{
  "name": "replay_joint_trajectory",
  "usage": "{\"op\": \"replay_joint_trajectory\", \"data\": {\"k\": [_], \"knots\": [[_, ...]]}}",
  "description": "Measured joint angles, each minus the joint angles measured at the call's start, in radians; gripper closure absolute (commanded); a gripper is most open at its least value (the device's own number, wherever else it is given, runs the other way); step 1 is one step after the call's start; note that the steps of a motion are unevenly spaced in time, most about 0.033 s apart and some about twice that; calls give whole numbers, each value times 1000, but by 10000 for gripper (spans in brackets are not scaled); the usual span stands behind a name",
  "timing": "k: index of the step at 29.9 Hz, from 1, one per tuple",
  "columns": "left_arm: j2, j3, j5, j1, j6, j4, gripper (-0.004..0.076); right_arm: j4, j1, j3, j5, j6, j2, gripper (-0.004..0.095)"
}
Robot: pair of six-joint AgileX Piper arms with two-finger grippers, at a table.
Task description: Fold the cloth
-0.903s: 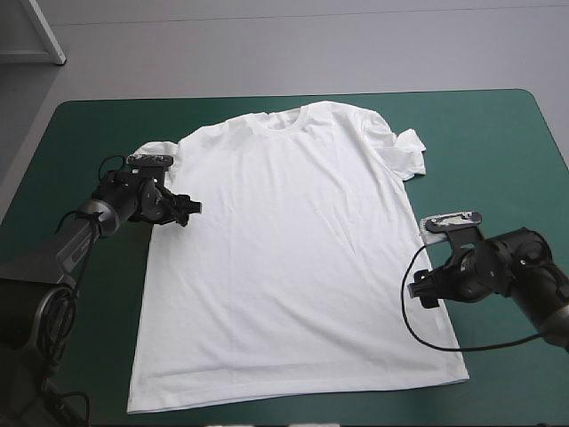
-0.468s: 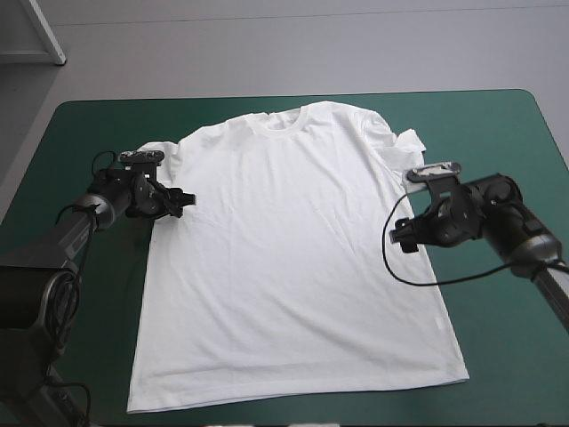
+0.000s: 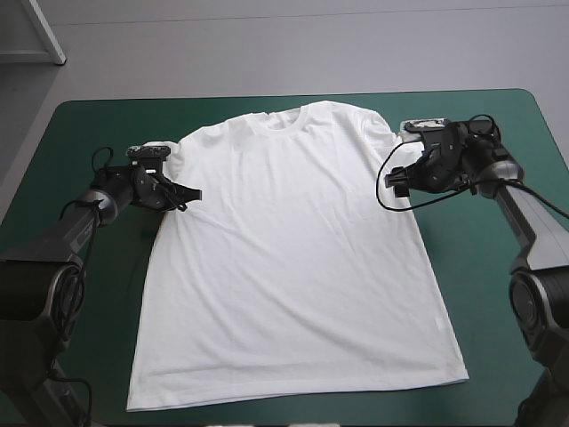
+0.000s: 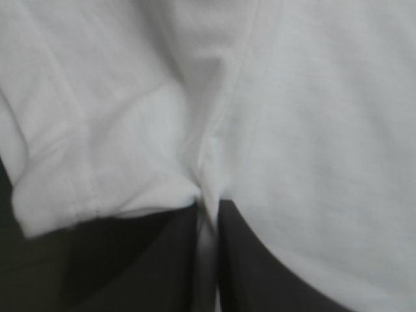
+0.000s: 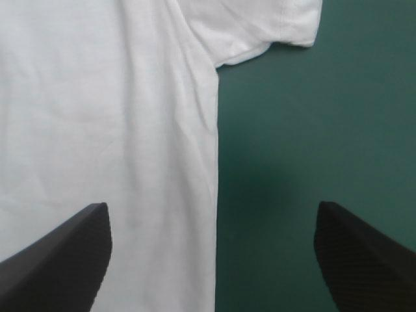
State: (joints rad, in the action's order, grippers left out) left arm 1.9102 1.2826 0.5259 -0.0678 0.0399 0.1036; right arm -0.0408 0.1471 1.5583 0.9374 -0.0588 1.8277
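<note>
**Shirt laid out flat, folding not yet begun**

High view: the T-shirt (image 3: pixel 293 258) lies spread flat in the middle of the teal-green cover (image 3: pixel 498 338), with its collar (image 3: pixel 286 118) at twelve o'clock and its hem (image 3: pixel 293 391) at six. No part of it is turned over on itself, so I judge that every fold is yet to be made. The left gripper (image 3: pixel 190 193) sits at the shirt's ten o'clock, by the armpit. The right gripper (image 3: pixel 396 181) sits at two o'clock, at the opposite armpit.

Left wrist view: the black fingers (image 4: pixel 156 260) are all but closed, with a thin ridge of white cloth pinched between them. The pinch is where the left sleeve (image 4: pixel 78 162) joins the body, so this side appears to have its grasp.

Right wrist view: the fingers (image 5: pixel 58 260) stand wide apart and hold nothing. The shirt's side edge runs between them over the cover, and the right sleeve (image 5: pixel 273 26) lies ahead. By my reading, this side has not yet taken hold, so closing here comes before any lift or fold.
</note>
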Motion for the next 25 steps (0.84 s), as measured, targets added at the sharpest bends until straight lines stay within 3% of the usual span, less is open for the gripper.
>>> {"op": "replay_joint_trajectory", "data": {"k": [12, 15, 20, 25], "knots": [[2, 0, -4, 0, 0, 15, 734, -103, -2, 135, -15, -59, 225, 328], [2, 0, -5, 0, 0, 16, 734, -122, -2, 141, -25, -61, 240, 458], [2, 0, -5, 0, 0, 16, 734, -176, -3, 149, -38, -83, 256, 886], [-12, 0, -8, 0, 0, 16, 734, -223, -3, 151, -46, -118, 260, 922]]}}
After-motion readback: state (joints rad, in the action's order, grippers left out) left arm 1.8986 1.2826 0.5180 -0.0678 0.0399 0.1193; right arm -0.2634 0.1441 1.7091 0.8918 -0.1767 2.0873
